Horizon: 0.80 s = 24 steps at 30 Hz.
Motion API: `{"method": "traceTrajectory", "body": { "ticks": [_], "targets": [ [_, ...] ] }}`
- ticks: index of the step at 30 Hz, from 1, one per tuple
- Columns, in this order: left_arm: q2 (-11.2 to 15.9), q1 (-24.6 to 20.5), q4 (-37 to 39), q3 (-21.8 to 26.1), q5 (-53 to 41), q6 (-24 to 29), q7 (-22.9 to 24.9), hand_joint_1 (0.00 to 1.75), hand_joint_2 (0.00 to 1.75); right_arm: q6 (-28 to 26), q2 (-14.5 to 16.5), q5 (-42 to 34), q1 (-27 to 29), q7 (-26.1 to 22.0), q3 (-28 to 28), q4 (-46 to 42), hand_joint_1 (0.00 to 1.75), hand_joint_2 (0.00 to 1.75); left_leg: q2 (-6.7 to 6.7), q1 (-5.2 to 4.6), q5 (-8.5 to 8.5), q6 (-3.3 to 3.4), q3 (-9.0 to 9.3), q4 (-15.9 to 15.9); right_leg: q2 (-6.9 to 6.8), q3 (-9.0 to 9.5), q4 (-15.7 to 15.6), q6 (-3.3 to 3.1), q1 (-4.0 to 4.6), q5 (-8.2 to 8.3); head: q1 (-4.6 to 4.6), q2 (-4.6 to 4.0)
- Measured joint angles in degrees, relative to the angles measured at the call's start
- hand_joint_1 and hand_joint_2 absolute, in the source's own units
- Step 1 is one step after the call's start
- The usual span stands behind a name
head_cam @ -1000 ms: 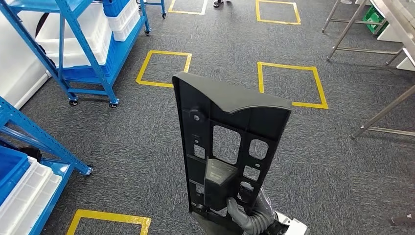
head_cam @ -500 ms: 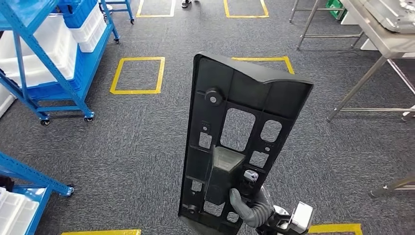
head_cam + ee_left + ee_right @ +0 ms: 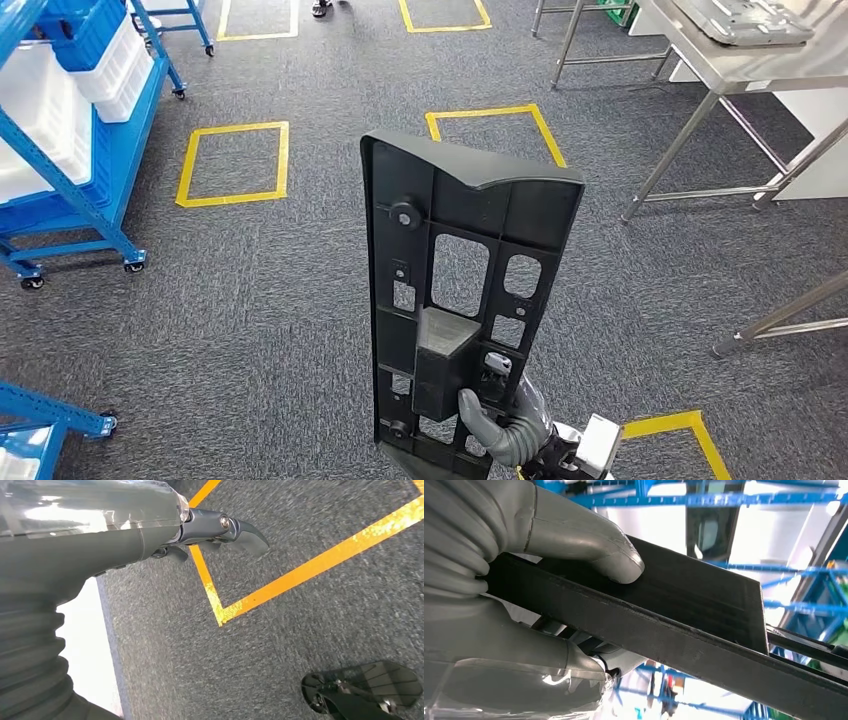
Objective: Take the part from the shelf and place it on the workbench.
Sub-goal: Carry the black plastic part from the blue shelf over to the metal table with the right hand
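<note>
at the centre of the head frame, the right hand (image 3: 497, 425) is gripping the upright black part (image 3: 460, 300); the left hand (image 3: 220, 530) is hanging with fingers loosely apart, holding nothing, above the carpet (image 3: 300, 630).

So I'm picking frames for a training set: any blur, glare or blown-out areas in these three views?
Head view: sharp and evenly lit, the black part crisp. Left wrist view: carpet streaked with motion blur, glare on the left hand's clear cover, a blown-out white patch beside it. Right wrist view: bright backlight washes out the background behind the blue shelf; the right hand is sharp.
</note>
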Motion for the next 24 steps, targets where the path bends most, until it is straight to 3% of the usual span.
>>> {"method": "traceTrajectory", "body": {
  "ticks": [2,5,7,9,10,11,12,14,16,18,20,22,24],
  "targets": [
    [0.0,0.0,0.0,0.0,0.0,-0.1,0.2,0.00,1.75,-0.2,0.1,0.2,-0.1,0.1,0.0,-0.1,1.75,1.75,0.80,-0.19,-0.28,-0.52,0.24,0.0,-1.72,2.38,-4.7,-0.64,0.62,1.15,0.00,0.00],
    [0.0,-0.1,0.0,0.0,0.1,-0.1,0.4,0.00,1.75,-0.1,0.1,0.4,0.1,0.1,0.0,-0.3,1.75,1.75,1.99,-0.15,-0.73,-1.44,0.66,0.1,-0.39,2.49,-5.6,-1.37,0.74,1.27,0.00,0.00],
    [0.0,-0.2,0.0,0.0,0.2,-0.4,0.9,0.00,1.75,-0.1,0.2,0.8,0.0,0.1,0.3,-0.4,1.75,1.75,0.26,0.02,-2.69,-1.97,-0.28,2.8,0.79,2.86,-6.1,-2.01,0.35,1.60,0.00,0.00],
    [0.0,-0.1,0.0,0.0,0.7,-0.9,1.8,0.00,1.75,0.0,0.4,1.7,-0.6,0.2,1.1,-0.2,1.75,1.75,-2.35,0.22,-6.47,-2.30,-3.67,10.1,2.03,2.95,-6.3,-2.45,0.19,1.71,0.00,0.00],
    [0.0,-0.1,0.0,0.0,1.2,-1.1,2.4,0.00,1.75,0.2,0.6,2.2,-1.0,0.3,1.9,0.2,1.75,1.75,-2.95,0.28,-8.01,-2.43,-5.64,14.1,2.74,2.90,-6.3,-2.55,0.21,1.71,-0.01,0.00],
    [0.0,0.0,0.0,0.1,2.0,-1.1,2.9,0.00,1.75,0.3,0.8,2.7,-1.7,0.3,2.8,0.7,1.75,1.75,-3.17,0.32,-8.54,-2.54,-6.99,16.6,3.49,2.88,-6.2,-2.58,0.24,1.71,-0.01,0.00],
    [0.0,0.0,0.0,0.3,2.9,-0.8,3.4,0.00,1.75,0.5,1.1,3.2,-2.7,0.6,3.9,1.3,1.75,1.75,-3.26,0.36,-7.87,-2.60,-7.39,17.0,4.29,2.88,-6.1,-2.57,0.25,1.70,-0.01,-0.01],
    [0.1,0.0,0.0,0.9,4.7,0.6,3.5,0.00,1.75,1.4,1.7,3.1,-5.1,1.4,6.5,2.8,1.75,1.75,-3.76,0.55,-3.68,-2.65,-5.15,11.2,5.82,2.91,-5.7,-2.38,0.20,1.58,0.00,-0.01],
    [0.1,-0.2,0.0,1.7,6.0,2.6,1.8,0.00,1.75,2.2,2.3,1.9,-7.7,2.3,9.0,4.1,1.75,1.75,-5.97,0.87,-0.44,-2.58,-2.16,3.9,7.01,2.54,-5.0,-1.92,0.24,1.33,0.00,0.00],
    [0.1,-0.3,0.0,2.7,7.0,4.7,-1.7,0.00,1.75,2.8,2.6,0.4,-9.7,2.7,10.8,5.2,1.75,1.75,-7.44,0.97,-0.02,-2.25,-1.29,1.4,7.83,1.93,-4.6,-1.27,0.21,1.31,0.00,0.00],
    [0.1,-0.3,0.0,3.7,7.8,6.4,-6.2,0.00,1.75,3.6,2.6,-1.3,-11.1,2.7,12.1,6.3,1.75,1.75,-6.75,0.91,0.13,-1.59,-1.30,1.1,8.56,1.62,-4.7,-0.58,0.10,1.52,0.00,0.00],
    [0.1,-0.5,0.0,4.4,8.1,7.3,-10.1,0.00,1.75,3.9,2.6,-2.3,-12.1,2.4,12.9,7.3,1.75,1.75,-5.72,0.97,0.43,-0.88,-1.07,0.6,7.27,0.95,-3.4,-0.03,0.15,0.56,0.00,0.00],
    [0.1,-0.5,0.0,4.7,7.8,7.4,-11.9,0.00,1.75,3.6,2.6,-2.7,-13.1,2.2,13.4,8.3,1.75,1.75,-4.49,0.86,0.51,-0.41,-0.92,0.3,4.46,-1.79,2.3,0.37,0.13,-2.52,0.00,0.00]
  ]
}}
